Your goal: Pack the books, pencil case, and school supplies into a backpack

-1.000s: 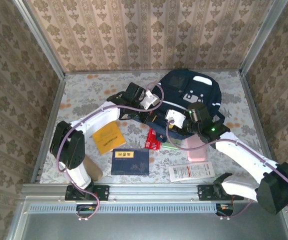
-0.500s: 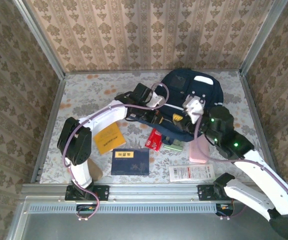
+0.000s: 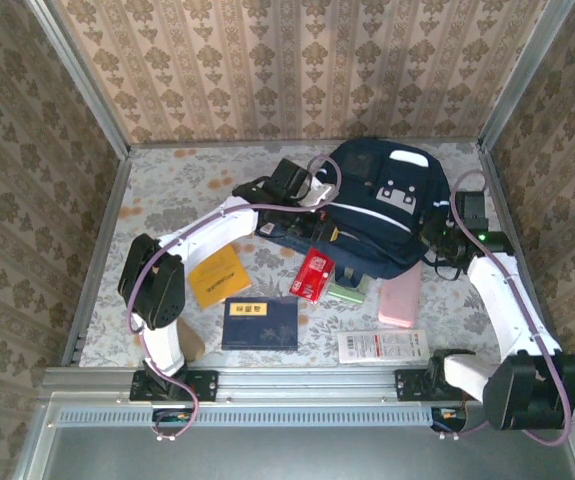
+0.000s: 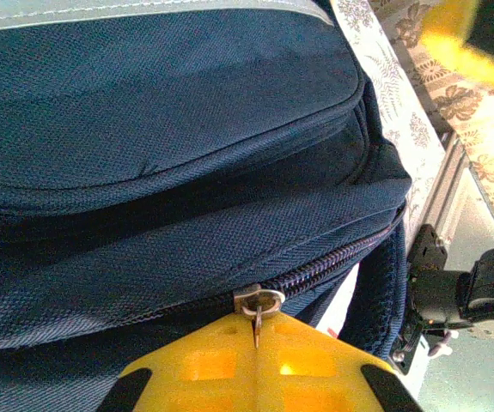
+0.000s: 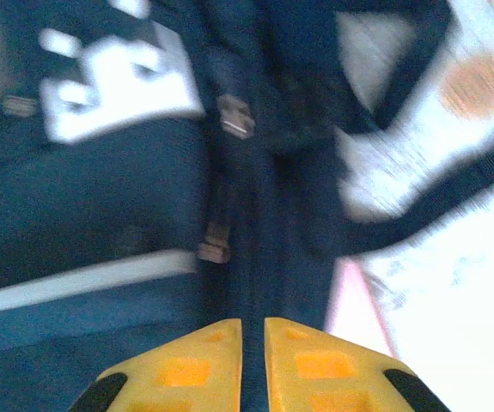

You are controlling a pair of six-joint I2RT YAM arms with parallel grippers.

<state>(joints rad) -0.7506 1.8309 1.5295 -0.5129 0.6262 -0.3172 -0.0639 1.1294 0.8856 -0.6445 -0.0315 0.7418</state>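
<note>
**Zipper Pull Pinched at the Backpack's Near-Left Side**

Pinches the metal zipper pull [image 4: 259,302] in the left pincer [image 4: 257,319], yellow fingers pressed together on the tab with no gap between them; sits hard against the zip line of the backpack [image 3: 367,215], with navy weave and a curved seam above the pull in the left wrist view; reaches in over the flowered surface [image 3: 187,180] from the left, arm arched, to the bag's near-left side.

Holds the right pincer [image 5: 253,326] all but closed, with only a thin slit between the fingers and nothing made out in it, though the right wrist view is blurred; points at the bag's right side, with the white patch [image 5: 118,81] up and to the left, a thin white stripe below it, and black straps off to the right.

Finds the bag itself at the far middle of the surface, lying flat with the patch facing up.

Finds, just in front of the bag, the red packet [image 3: 314,275] at its near edge; the pale green packet [image 3: 347,293] just right of the red one; the pink pencil case [image 3: 399,297] further right, its far end up against the bag.

Finds, nearer the arm bases, the long white packet [image 3: 382,346] with red print; to its left, the larger dark blue book [image 3: 260,322] with a yellow label; just beside that book's far-left corner, the yellow-orange book [image 3: 217,275], below the left arm's arch.
</note>
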